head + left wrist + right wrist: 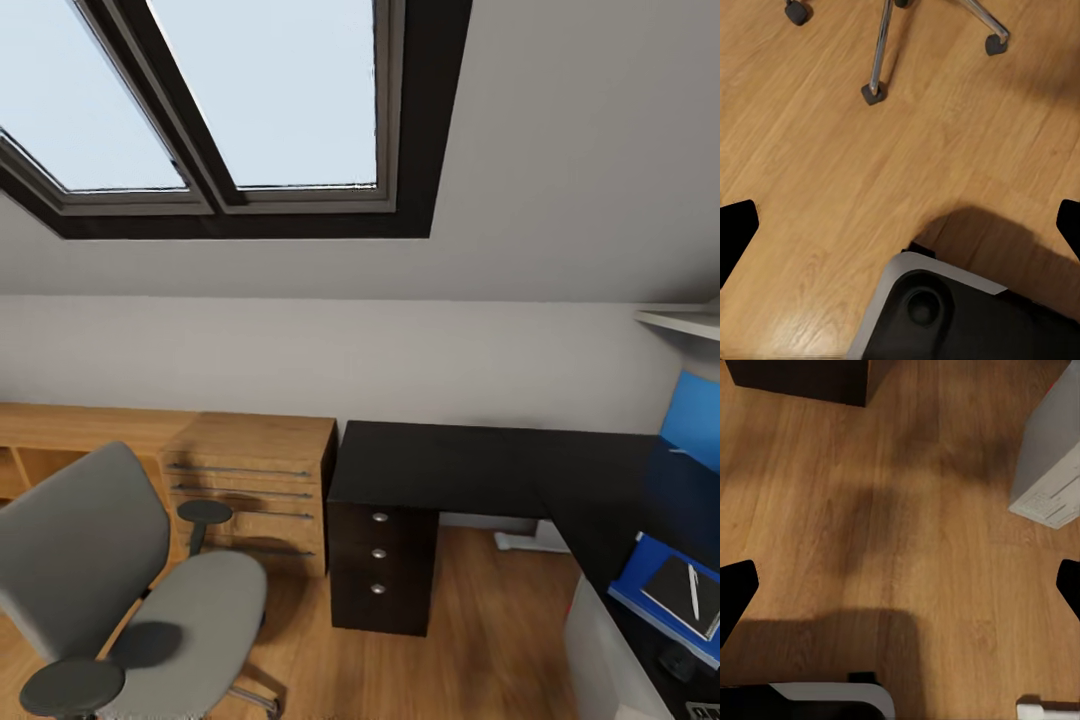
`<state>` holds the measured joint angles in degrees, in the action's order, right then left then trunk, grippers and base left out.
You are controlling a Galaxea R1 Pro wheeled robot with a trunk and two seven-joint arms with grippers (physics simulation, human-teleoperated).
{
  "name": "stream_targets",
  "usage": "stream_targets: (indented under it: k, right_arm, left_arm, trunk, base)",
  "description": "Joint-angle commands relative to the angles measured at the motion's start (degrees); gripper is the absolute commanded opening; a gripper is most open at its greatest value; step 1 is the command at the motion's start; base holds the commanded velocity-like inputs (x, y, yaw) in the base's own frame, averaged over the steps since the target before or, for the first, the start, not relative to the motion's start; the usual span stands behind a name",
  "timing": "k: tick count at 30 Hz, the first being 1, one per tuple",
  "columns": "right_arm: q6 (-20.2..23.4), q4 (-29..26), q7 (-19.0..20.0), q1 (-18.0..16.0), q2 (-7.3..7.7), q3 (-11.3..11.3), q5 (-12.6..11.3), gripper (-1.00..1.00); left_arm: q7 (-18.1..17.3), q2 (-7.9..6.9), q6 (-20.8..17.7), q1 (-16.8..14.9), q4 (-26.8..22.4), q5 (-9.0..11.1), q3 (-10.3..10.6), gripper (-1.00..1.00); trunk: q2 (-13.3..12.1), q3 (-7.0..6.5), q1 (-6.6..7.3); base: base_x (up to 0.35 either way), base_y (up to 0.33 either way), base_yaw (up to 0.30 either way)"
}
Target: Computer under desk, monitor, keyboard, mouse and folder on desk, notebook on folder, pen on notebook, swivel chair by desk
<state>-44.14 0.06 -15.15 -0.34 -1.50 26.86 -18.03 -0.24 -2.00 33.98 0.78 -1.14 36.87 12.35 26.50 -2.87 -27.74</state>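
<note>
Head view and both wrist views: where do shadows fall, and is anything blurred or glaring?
Head view: bright skylight, no glare; the armrest shades the swivel chair seat. Left wrist view: a soft shadow on the floor by the robot's base. Right wrist view: broad soft shadows beside the computer. This last view is blurred, the others sharp.

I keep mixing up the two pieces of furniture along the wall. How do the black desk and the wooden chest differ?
The desk is black and turns a corner along the right wall; the wooden chest is light brown and runs straight. The desk's drawers carry round knobs, the chest's long bar handles. The desk holds a blue folder; the chest's top looks bare. Both stand side by side against the wall.
</note>
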Motion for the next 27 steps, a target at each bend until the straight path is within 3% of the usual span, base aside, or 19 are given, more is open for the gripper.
stream_targets:
  k: [1,7,9,27]
  right_arm:
    - [0.01,-0.01,-0.33,-0.01,-0.01,0.45,-0.33,1.0]
    - [0.09,-0.97,-0.32,-0.01,0.05,-0.15,-4.67,1.0]
    - [0.01,-2.46,-0.32,-0.01,0.21,-0.28,-8.55,1.0]
    - [-0.76,-3.04,-0.32,-0.02,0.23,-0.32,-9.65,1.0]
  left_arm:
    - [-0.02,-0.02,0.0,0.06,-0.1,0.56,0.51,1.0]
    - [-0.02,-0.02,-0.05,0.03,-0.11,0.57,0.49,1.0]
    - [-0.02,-0.04,0.27,0.04,-0.12,0.55,0.39,1.0]
    - [-0.02,-0.02,0.65,0.06,-0.15,0.57,0.13,1.0]
  trunk:
    - [-0.39,-0.12,0.21]
    - [-2.8,-0.89,1.53]
    - [-3.58,-1.14,1.95]
    - [-3.58,-0.05,1.95]
  base:
    - [0.0,0.0,0.196]
    - [0.0,0.0,0.217]
    - [0.0,0.0,0.228]
    - [0.0,0.0,0.211]
